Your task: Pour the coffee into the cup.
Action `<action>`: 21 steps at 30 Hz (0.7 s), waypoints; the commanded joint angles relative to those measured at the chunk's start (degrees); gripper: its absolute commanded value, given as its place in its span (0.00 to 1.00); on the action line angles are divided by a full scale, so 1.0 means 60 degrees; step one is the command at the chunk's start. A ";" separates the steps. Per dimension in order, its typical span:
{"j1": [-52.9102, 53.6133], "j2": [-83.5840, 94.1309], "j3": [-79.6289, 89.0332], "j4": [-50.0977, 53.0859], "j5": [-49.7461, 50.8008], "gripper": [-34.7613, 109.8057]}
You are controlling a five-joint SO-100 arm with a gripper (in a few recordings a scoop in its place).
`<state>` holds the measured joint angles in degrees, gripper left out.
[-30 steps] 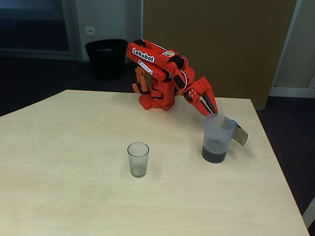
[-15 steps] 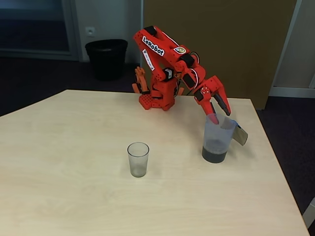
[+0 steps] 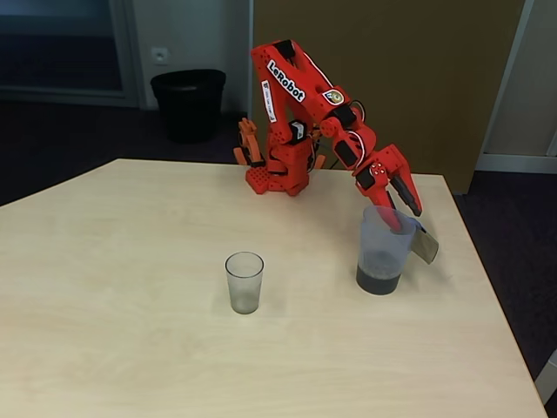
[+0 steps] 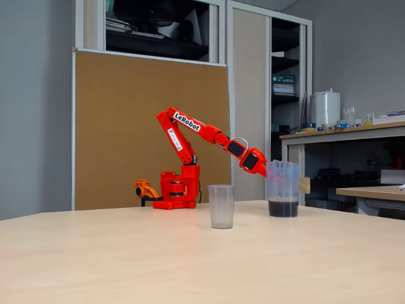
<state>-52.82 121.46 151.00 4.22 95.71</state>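
The cup [image 3: 244, 281], a small clear greyish tumbler, stands upright near the table's middle, and also shows in the other fixed view [image 4: 221, 206]. To its right stands a taller translucent jug [image 3: 383, 248] with dark coffee [image 3: 379, 279] at its bottom; the coffee [image 4: 283, 208] fills about the lowest quarter. My red gripper [image 3: 406, 213] reaches down at the jug's rim by the handle [image 3: 425, 245]. It is open, with both fingers outside the jug. The jug [image 4: 283, 183] hides the fingertips from the side.
The light wooden table [image 3: 130, 261] has its right edge close to the jug. The arm's base [image 3: 277, 178] stands at the far edge. On the floor behind is a black bin [image 3: 187, 103]. Bare tabletop separates cup and jug.
The arm has stretched out to the right and raised the gripper slightly, opening it. The jug's handle has shifted slightly.
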 commanded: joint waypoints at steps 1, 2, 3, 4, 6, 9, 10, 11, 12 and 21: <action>0.0161 -0.0352 -0.0571 -0.0469 -0.0352 0.39; 0.0205 -0.0513 -0.0630 -0.0601 -0.0454 0.39; 0.0249 -0.0674 -0.0703 -0.0718 -0.0586 0.39; 0.0293 -0.0835 -0.0791 -0.0806 -0.0703 0.39; 0.0396 -0.1143 -0.0981 -0.0937 -0.0864 0.39; 0.0557 -0.1582 -0.1289 -0.1113 -0.1172 0.39; 0.0615 -0.1729 -0.1377 -0.1187 -0.1245 0.39; 0.0659 -0.1846 -0.1465 -0.1289 -0.1333 0.39; 0.0718 -0.1978 -0.1538 -0.1348 -0.1406 0.39; 0.1025 -0.2886 -0.2095 -0.1846 -0.1934 0.38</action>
<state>-46.85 104.15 140.71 -4.92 84.64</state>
